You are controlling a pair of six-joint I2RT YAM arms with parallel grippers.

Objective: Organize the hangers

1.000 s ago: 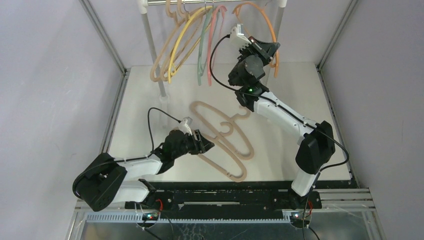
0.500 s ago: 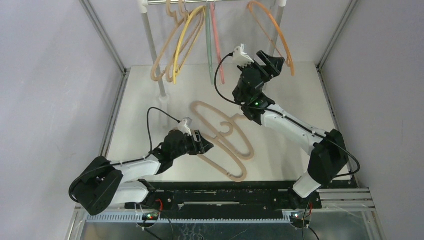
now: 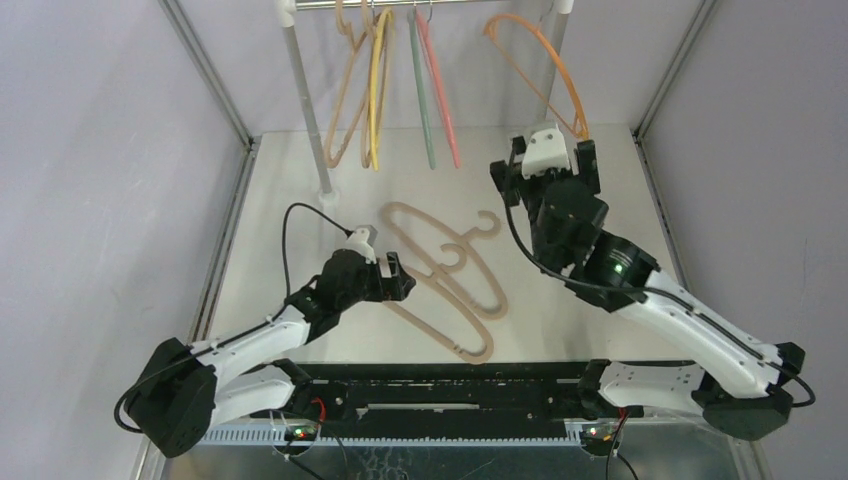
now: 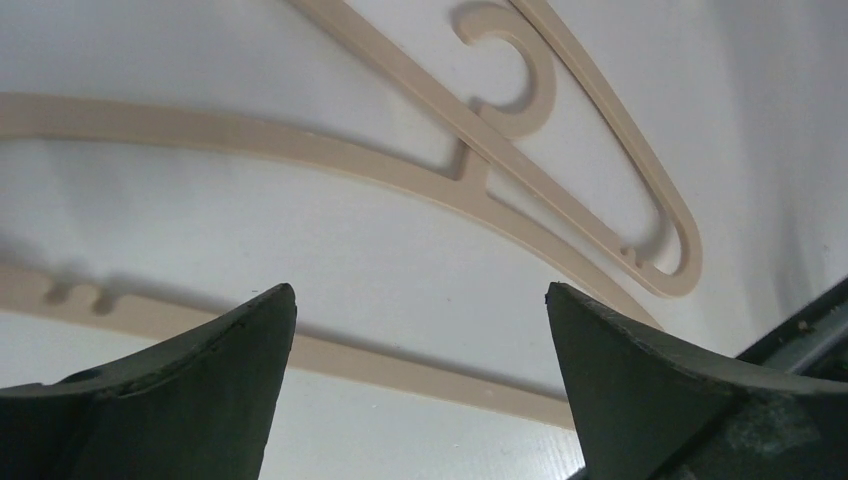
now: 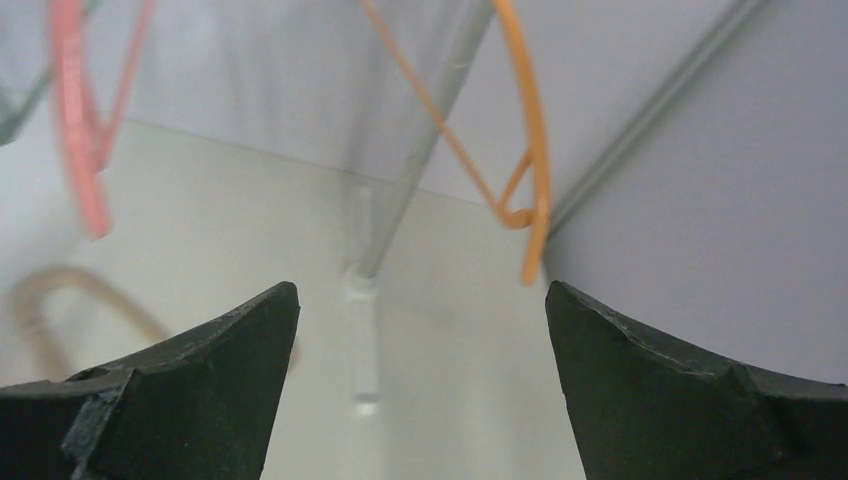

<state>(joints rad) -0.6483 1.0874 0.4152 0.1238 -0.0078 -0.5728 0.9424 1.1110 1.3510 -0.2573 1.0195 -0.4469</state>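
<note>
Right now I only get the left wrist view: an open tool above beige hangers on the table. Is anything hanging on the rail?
Observer: Yes. Beige hangers, a yellow hanger, a green hanger and a pink hanger hang close together on the rail frame. An orange hanger hangs apart, further right.
Operator: And the other arm?
Observer: The right tool is open and empty, pointed at the orange hanger without touching it.
Operator: How many lie flat below my tool?
Observer: Two loose beige hangers, one overlapping the other.
</note>
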